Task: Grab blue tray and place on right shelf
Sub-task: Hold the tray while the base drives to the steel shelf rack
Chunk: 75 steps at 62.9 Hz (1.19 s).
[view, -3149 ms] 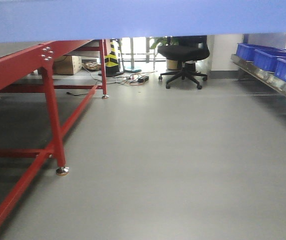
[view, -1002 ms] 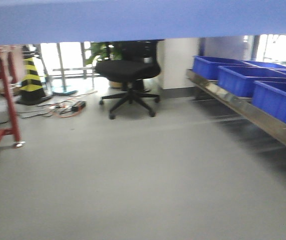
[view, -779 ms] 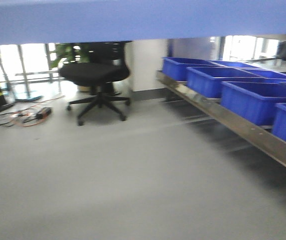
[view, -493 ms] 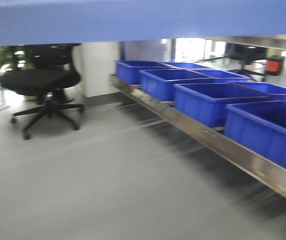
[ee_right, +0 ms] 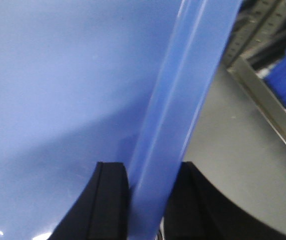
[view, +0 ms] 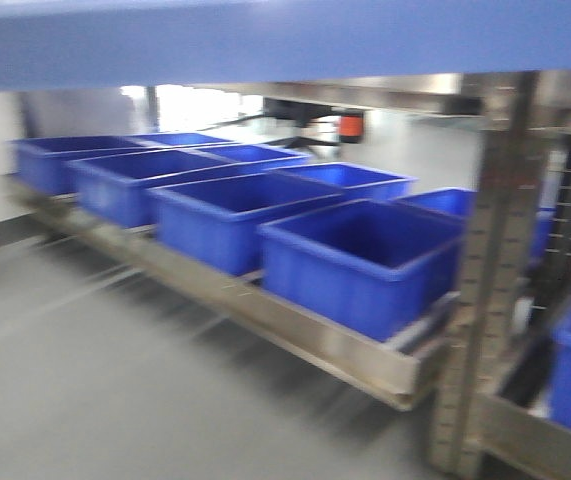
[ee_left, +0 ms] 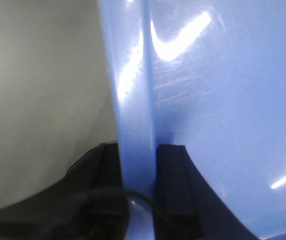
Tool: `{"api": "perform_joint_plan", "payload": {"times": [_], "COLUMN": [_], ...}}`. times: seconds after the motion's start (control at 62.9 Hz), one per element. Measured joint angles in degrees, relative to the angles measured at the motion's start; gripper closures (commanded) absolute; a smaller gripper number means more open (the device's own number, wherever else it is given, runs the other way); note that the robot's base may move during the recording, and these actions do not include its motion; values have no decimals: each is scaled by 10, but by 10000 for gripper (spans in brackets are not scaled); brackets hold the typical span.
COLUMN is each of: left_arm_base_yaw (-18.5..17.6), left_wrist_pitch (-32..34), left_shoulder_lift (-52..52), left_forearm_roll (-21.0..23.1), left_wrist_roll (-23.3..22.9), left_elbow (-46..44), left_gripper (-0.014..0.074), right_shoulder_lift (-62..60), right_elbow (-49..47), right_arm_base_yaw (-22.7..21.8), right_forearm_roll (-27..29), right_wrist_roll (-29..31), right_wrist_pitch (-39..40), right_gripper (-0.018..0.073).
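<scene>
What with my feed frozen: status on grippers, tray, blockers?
Left gripper, right gripper shut on blue tray rims. Right shelf ahead; dark-blue bins crowd its lower level.

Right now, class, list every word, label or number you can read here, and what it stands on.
None can be read.
The blue tray, the blue bins and the right shelf show no lettering.
The small orange-red object behind the bins is too blurred to tell.

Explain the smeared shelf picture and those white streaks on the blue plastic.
Front-facing view: blur smears the bins and right shelf, likely camera motion. Left wrist view: the streaks are light glare on the glossy blue tray. Right wrist view: barely any glare, soft focus.
</scene>
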State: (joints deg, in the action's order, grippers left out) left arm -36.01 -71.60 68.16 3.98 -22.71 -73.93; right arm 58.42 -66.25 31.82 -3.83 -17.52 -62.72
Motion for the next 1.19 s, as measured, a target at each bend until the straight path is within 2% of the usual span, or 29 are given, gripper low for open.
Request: {"api": "perform_joint_plan", "payload": {"times": [1.193], "left_arm_base_yaw": [0], "left_wrist_pitch": [0], "left_shoulder_lift": [0], "left_forearm_roll": [2], "left_wrist_roll": [0], "left_elbow": [0], "left_gripper": [645], "right_shoulder_lift": [0], "right_elbow": [0], "right_arm_base_yaw": [0], "right_forearm_roll": [-1], "right_wrist_roll": [0], "right_wrist_pitch": [-1], "right_gripper": [504]}}
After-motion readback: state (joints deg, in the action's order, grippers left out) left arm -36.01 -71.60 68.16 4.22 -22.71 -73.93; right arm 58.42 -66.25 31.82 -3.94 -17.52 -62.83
